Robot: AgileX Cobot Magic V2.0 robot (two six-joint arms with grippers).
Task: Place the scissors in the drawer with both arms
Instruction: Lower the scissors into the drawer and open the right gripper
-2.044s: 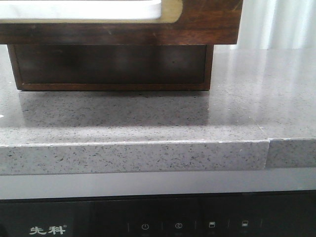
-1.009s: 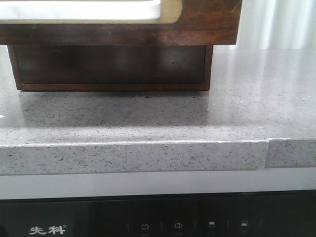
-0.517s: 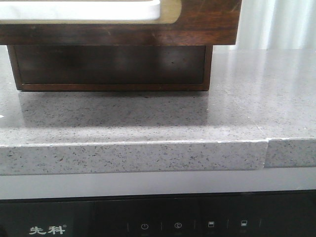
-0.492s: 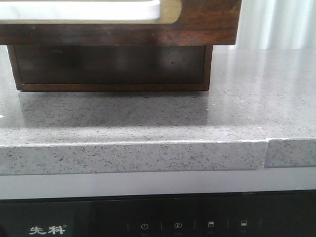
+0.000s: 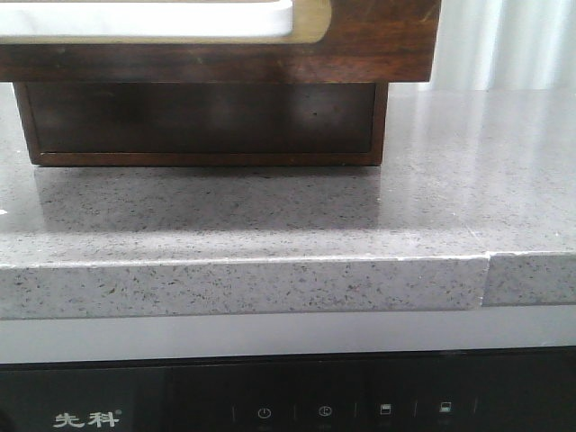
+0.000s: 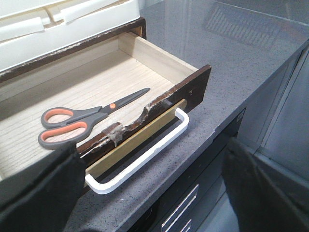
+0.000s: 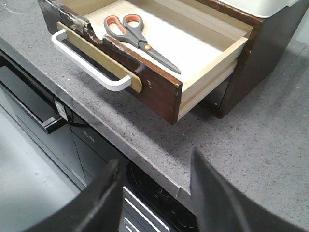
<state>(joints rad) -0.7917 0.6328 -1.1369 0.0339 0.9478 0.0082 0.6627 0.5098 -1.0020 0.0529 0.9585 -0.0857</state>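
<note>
- Nothing has shifted in the front view since two seconds ago: the drawer (image 5: 216, 40) front hangs at the same height over the speckled grey counter (image 5: 270, 216), and the cabinet base (image 5: 202, 121) beneath it sits where it did.
- Drawer is pulled out. Its pale wooden floor is exposed in both wrist views, and the top edge of its dark front panel is chipped and rough.
- A white bar handle (image 6: 145, 154) on a tan backing strip is fixed to the drawer front.
- Scissors (image 6: 84, 118) lie flat on the drawer floor, blades closed, orange-lined loops toward one end of the drawer and the blade tip toward the other. They rest near the front panel, clear of the side walls.
- Left gripper (image 6: 149, 193): fingers (image 6: 43, 193) are spread wide apart, holding nothing, positioned above the counter edge in front of the drawer.
- Right gripper (image 7: 154, 198): fingers (image 7: 104, 203) are likewise apart and empty, over the counter edge beside the drawer's corner.
- Neither gripper touches the drawer, the handle or the scissors.
- A black appliance panel (image 5: 288, 405) with white symbols runs below the counter edge.
</note>
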